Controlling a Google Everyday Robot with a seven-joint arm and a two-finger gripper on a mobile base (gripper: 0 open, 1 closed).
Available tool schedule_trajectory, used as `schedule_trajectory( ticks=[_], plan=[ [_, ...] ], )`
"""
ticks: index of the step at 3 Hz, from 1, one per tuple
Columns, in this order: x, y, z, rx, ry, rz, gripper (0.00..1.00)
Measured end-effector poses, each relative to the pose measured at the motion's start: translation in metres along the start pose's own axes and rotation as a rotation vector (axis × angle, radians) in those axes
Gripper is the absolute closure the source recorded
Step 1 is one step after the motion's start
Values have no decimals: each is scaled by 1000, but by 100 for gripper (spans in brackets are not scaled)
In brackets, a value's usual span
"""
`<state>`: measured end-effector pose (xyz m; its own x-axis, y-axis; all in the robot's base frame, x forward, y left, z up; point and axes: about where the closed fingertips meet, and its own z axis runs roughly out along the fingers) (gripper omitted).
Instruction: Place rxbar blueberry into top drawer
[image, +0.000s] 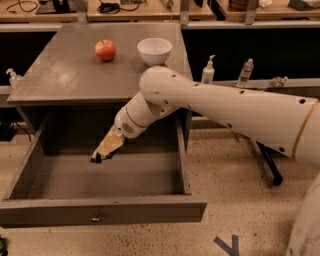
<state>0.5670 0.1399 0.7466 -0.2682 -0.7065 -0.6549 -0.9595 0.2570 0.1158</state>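
The top drawer (150, 211) is pulled wide open below the grey table, and its round knob (95, 217) faces me. My gripper (101, 154) hangs inside the drawer near its middle, a little above the floor, pointing down and left. Its tan fingers are close together on a small dark thing at their tips, which looks like the rxbar blueberry (95, 159); most of it is hidden. The drawer floor (115, 177) shows nothing lying on it.
A red apple (105, 50) and a white bowl (154, 50) stand on the table top (60, 75). Bottles (208, 70) stand on a ledge to the right, and one (12, 77) stands at the left. My white arm spans the drawer's right side.
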Motion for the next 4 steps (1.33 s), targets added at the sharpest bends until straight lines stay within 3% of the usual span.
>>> schedule_trajectory(
  ticks=[1,2,3,4],
  plan=[
    [16,-32,15,58,73,84,61],
    [48,-34,52,-30,-10,205,38],
    [64,-32,79,-75,-84,252,15],
    [64,-31,80,-80,-81,252,0]
  ],
)
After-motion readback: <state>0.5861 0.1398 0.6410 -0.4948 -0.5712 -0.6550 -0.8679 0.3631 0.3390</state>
